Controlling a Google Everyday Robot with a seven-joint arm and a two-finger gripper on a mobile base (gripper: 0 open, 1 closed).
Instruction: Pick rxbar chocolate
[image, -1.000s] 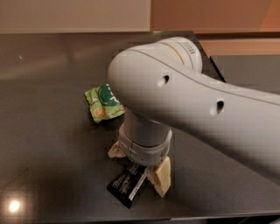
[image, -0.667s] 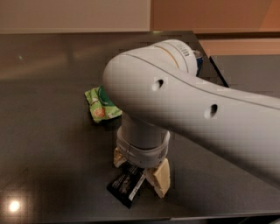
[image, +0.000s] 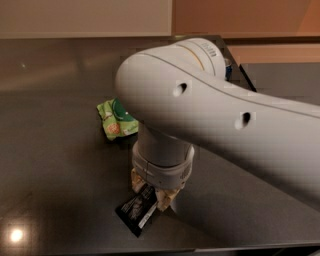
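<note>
The gripper (image: 150, 192) hangs low over the table (image: 55, 150), under the big white arm. Its tan fingers (image: 165, 201) have drawn in from the wide spread of a second ago and now pinch the top end of the bar (image: 136, 212). The grasp looks made, so lifting should be next. The bar lies flat near the table's front edge, tilted, with its lower end sticking out below the fingers. It is small, black and glossy, with white print and a pale patch. The green bag (image: 116, 120) sits apart behind it.
</note>
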